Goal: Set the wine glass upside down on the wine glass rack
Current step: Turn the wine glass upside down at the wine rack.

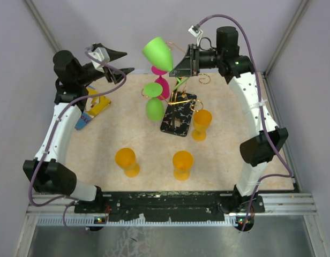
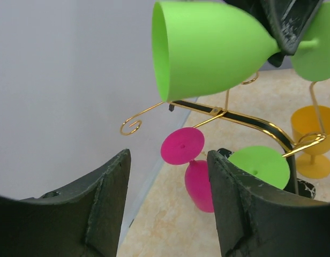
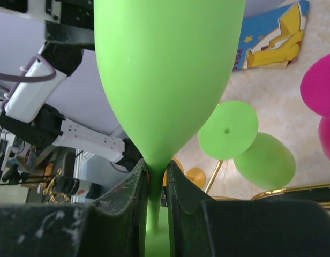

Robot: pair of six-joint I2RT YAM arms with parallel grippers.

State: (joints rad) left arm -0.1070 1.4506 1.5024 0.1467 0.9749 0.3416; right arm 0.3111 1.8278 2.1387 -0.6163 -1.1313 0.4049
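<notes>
My right gripper (image 1: 176, 66) is shut on the stem of a bright green wine glass (image 1: 157, 52), held high on its side over the back of the gold wire rack (image 1: 182, 97), bowl pointing left. In the right wrist view the fingers (image 3: 134, 188) pinch the stem below the bowl (image 3: 165, 69). A pink glass (image 1: 162, 83) and a second green glass (image 1: 154, 107) hang upside down on the rack's left side. The rack's black marbled base (image 1: 177, 119) stands on the table. My left gripper (image 1: 124, 62) is open and empty, to the left of the rack; its view shows the held glass (image 2: 208, 48).
Three orange glasses stand upright: one right of the rack base (image 1: 201, 124), two near the front (image 1: 126, 160) (image 1: 182, 164). A blue and yellow packet (image 1: 92, 110) lies at the left under my left arm. Grey walls close the back.
</notes>
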